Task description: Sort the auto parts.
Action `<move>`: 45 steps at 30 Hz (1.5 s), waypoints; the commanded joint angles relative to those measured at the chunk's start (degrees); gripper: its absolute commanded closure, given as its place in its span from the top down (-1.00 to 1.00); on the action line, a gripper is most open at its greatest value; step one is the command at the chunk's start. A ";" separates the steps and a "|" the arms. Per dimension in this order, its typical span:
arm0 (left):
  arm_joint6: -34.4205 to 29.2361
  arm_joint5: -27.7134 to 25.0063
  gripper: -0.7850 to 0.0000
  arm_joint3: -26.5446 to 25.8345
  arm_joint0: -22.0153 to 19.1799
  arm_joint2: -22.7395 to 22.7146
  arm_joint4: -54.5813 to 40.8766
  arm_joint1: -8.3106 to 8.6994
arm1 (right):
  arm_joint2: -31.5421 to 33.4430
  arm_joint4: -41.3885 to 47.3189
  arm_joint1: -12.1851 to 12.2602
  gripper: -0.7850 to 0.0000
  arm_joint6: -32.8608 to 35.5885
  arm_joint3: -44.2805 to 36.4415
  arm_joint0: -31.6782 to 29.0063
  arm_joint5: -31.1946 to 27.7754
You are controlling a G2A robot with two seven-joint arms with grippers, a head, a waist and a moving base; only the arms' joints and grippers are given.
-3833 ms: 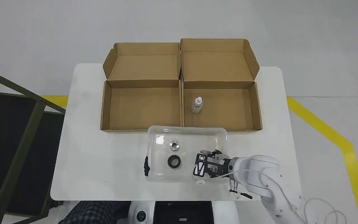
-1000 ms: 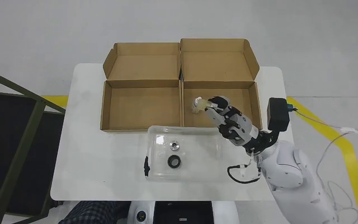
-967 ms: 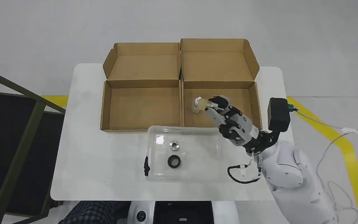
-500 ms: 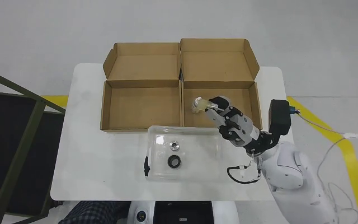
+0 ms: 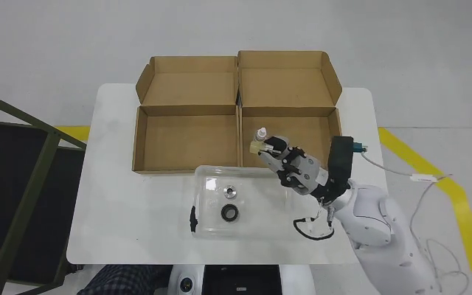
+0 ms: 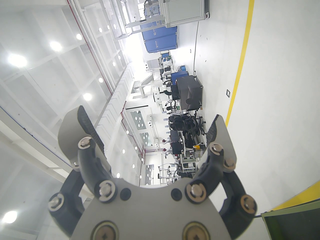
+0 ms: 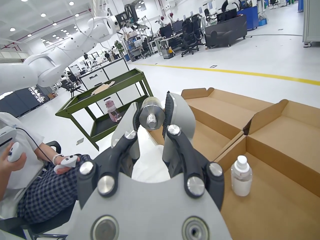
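My right gripper (image 5: 267, 146) (image 7: 151, 118) is shut on a small metal cylinder part (image 5: 257, 148) (image 7: 150, 116). It hovers over the near left corner of the right cardboard box (image 5: 324, 151) (image 7: 287, 156). A small white bottle (image 5: 259, 134) (image 7: 241, 179) stands upright in that box, just beyond the gripper. The left cardboard box (image 5: 184, 141) (image 7: 220, 116) holds nothing. A clear plastic tray (image 5: 206, 177) in front of the boxes holds a metal part (image 5: 231, 192) and a black ring (image 5: 231, 214). My left gripper (image 6: 150, 123) is open, away from the table.
Both boxes have their lids folded back at the far side of the white table (image 5: 118, 192). A green cart frame (image 5: 29, 184) (image 7: 105, 106) stands off the table's left edge. The table surface left of the tray is bare.
The right gripper lifted the cylinder out of the tray to over the right box. In the last second it shifted slightly left and toward the box's near edge, and its wrist turned.
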 commanded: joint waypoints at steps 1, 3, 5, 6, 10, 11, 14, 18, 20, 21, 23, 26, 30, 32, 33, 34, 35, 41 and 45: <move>0.00 0.00 1.00 0.00 0.00 0.00 0.01 0.00 | -0.27 -1.03 0.01 -1.00 1.06 1.10 0.44 -0.12; 0.00 0.00 1.00 0.00 0.00 0.00 0.01 0.00 | -0.30 -2.50 0.04 -1.00 1.99 1.94 0.85 0.23; 0.00 0.00 1.00 0.00 0.00 0.00 0.01 0.00 | -0.27 -4.11 0.07 -1.00 2.72 2.56 1.15 0.66; 0.00 0.00 1.00 0.00 0.00 0.00 0.01 0.00 | -0.18 -5.49 0.12 -1.00 3.52 2.75 1.31 0.88; 0.00 0.00 1.00 0.00 0.00 0.00 0.01 0.00 | 0.22 -9.29 0.27 -1.00 5.61 3.49 1.56 2.22; 0.00 0.00 1.00 0.00 0.00 0.00 0.01 0.00 | 0.46 -10.24 0.32 -1.00 6.23 3.86 1.61 2.79; 0.00 0.00 1.00 0.00 0.00 0.00 0.01 0.00 | 0.75 -11.23 0.44 -1.00 8.51 5.02 1.93 3.60; 0.00 0.00 1.00 0.00 0.00 0.00 0.01 0.00 | 1.32 -12.77 0.62 -1.00 11.93 6.56 2.98 4.59; 0.00 0.00 1.00 0.00 0.00 0.00 0.01 0.00 | 1.51 -13.45 0.69 -1.00 13.19 7.59 3.54 5.05; 0.00 0.00 1.00 0.00 0.00 0.00 0.01 0.00 | 1.58 -13.77 0.71 -1.00 13.70 8.10 3.86 5.22; 0.00 0.00 1.00 0.00 0.00 0.00 0.01 0.00 | 1.77 -14.67 0.77 -1.00 14.68 9.10 4.50 5.74; 0.00 0.00 1.00 0.00 0.00 0.00 0.01 0.00 | 2.03 -16.43 0.83 -1.00 15.92 10.31 5.40 7.08; 0.00 0.00 1.00 0.00 0.00 0.00 0.01 0.00 | 1.80 -18.88 0.83 -1.00 17.81 11.65 6.72 9.05; 0.00 0.00 1.00 0.00 0.00 0.00 0.01 0.00 | 1.39 -19.95 0.81 -1.00 18.98 12.45 7.58 9.65; 0.00 0.00 1.00 0.00 0.00 0.00 0.01 0.00 | 1.13 -20.54 0.79 -1.00 19.62 12.92 8.11 9.87; 0.00 0.00 1.00 0.00 0.00 0.00 0.01 0.00 | 0.79 -20.95 0.76 -1.00 20.17 13.46 8.71 9.96; 0.00 0.00 1.00 0.00 0.00 0.00 0.01 0.00 | 0.44 -21.31 0.72 -1.00 20.64 14.02 9.31 10.12; 0.00 0.00 1.00 0.00 0.00 0.00 0.01 0.00 | -2.46 -22.55 0.28 -1.00 23.40 17.76 12.86 10.80; 0.00 0.00 1.00 0.00 0.00 0.00 0.01 0.00 | -4.86 -23.24 -0.18 -1.00 25.20 21.26 15.81 11.42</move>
